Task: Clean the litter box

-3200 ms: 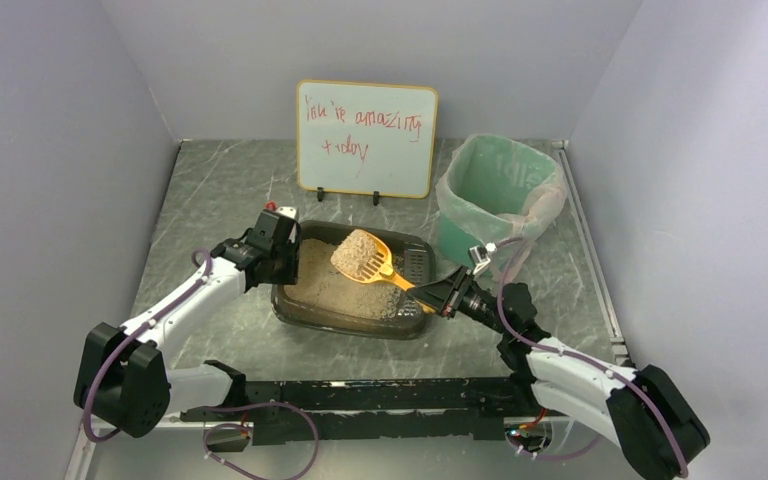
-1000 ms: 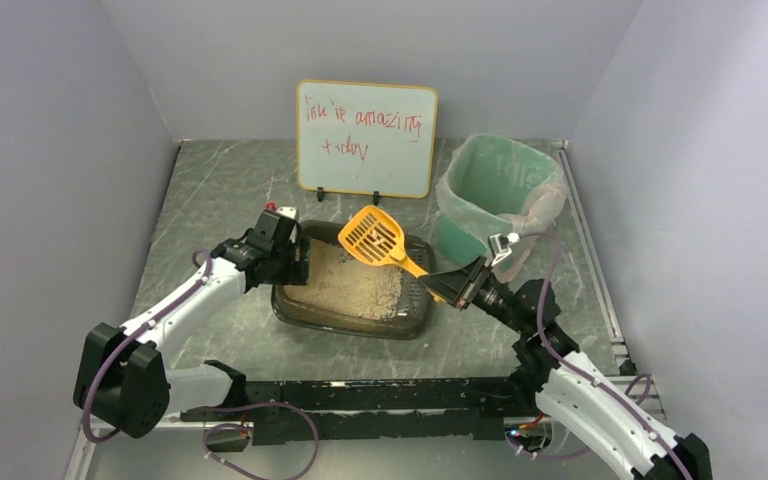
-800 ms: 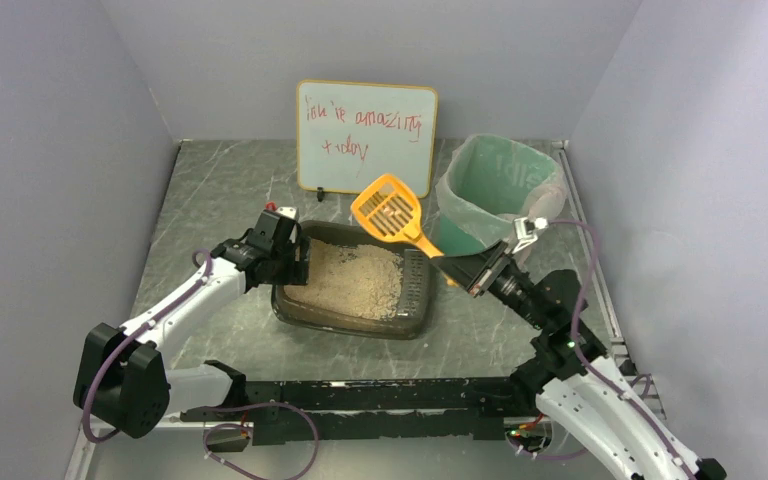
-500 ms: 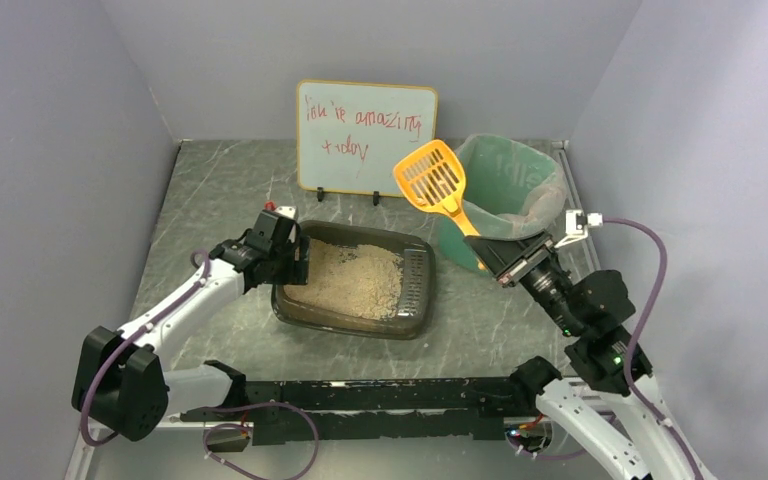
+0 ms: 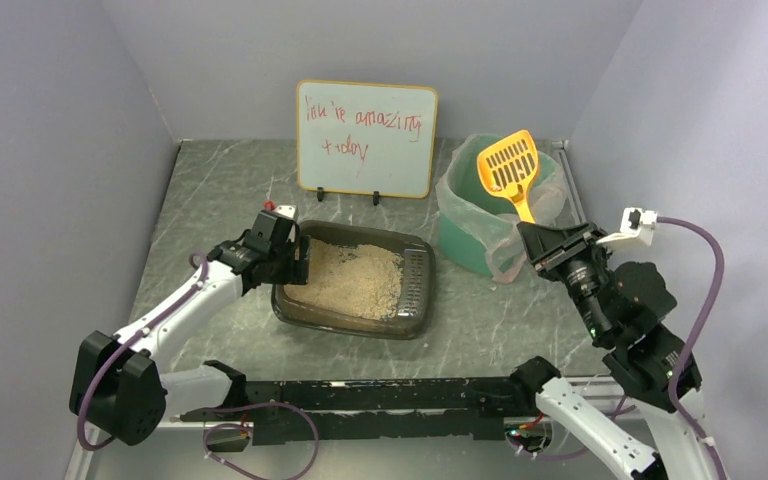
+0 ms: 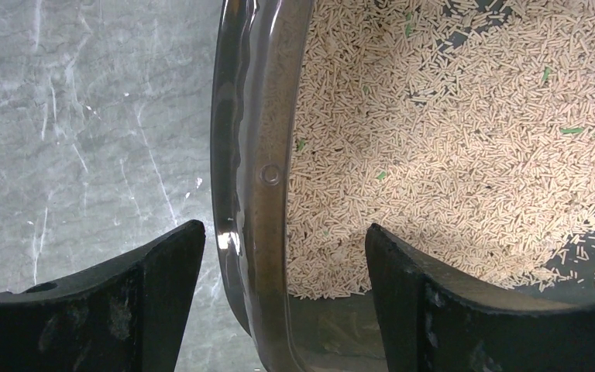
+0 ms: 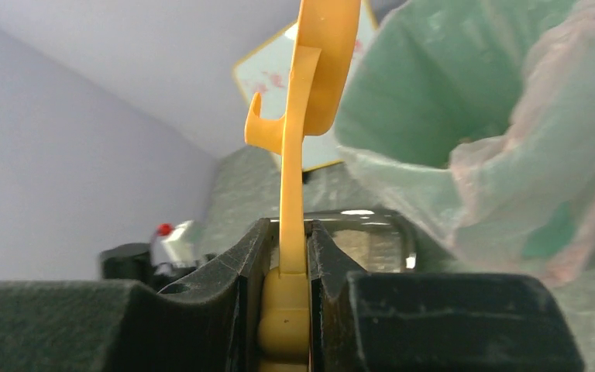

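The left claw [image 6: 279, 256] stands spread wide astride the litter box's [image 6: 252, 155] left rim: one finger [image 6: 155, 294] outside over the table [image 6: 85, 139], the other inside above the tan litter [image 6: 449, 139], with a gap on each side of the rim. Its arm reaches in low from the near left, elbow bent. Right of the litter box, the right claw [image 7: 287, 232] pinches the handle of an orange scoop [image 5: 508, 165] — arm reared high, slotted head upright over the green bin [image 5: 460, 245] at the box's far right. Behind the box stands a whiteboard [image 5: 365, 140].
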{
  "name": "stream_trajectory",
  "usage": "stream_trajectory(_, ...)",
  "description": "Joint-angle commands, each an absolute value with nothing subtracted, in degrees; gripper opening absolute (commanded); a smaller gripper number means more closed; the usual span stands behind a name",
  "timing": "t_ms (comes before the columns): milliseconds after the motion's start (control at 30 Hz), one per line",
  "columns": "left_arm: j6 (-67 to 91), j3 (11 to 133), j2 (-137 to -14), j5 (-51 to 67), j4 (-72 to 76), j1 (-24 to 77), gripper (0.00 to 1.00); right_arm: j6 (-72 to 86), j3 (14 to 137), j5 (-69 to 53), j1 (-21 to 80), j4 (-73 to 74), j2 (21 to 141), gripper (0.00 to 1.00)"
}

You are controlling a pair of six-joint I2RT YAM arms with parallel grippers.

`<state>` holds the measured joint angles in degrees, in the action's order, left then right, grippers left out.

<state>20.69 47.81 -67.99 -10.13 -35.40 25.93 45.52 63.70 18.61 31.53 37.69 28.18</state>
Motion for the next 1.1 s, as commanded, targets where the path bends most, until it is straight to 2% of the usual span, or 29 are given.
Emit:
stream_trajectory(0, 21.3, 49.1, -66.2, -9.2, -35.2, 26.2, 0.81, 35.8, 68.6, 25.9, 31.4, 44.9, 33.9, 0.00)
stream_trajectory(267, 21.0, 49.1, -66.3, -8.7, -35.0, 26.2, 0.81, 21.6, 77.7, 30.1, 31.4, 54.7, 45.7, 0.00)
stream_trajectory(500, 20.9, 49.2, -66.5, -8.5, -35.0, 26.2, 0.81, 15.4, 85.4, 37.5, 31.4, 63.1, 56.3, 0.00)
stream_trajectory(900, 20.7, 49.3, -66.7, -8.0, -34.9, 26.2, 0.81, 20.3, 97.4, 54.7, 40.2, 73.9, 67.7, 0.00)
stream_trajectory(1000, 20.7, 49.3, -66.8, -7.9, -34.9, 26.2, 0.81, 20.6, 102.3, 52.5, 43.0, 73.5, 69.1, 0.00)
stream_trajectory(1067, 20.8, 49.2, -66.9, -7.8, -34.9, 26.2, 0.81, 19.4, 104.9, 46.2, 43.6, 70.0, 68.6, 0.00)
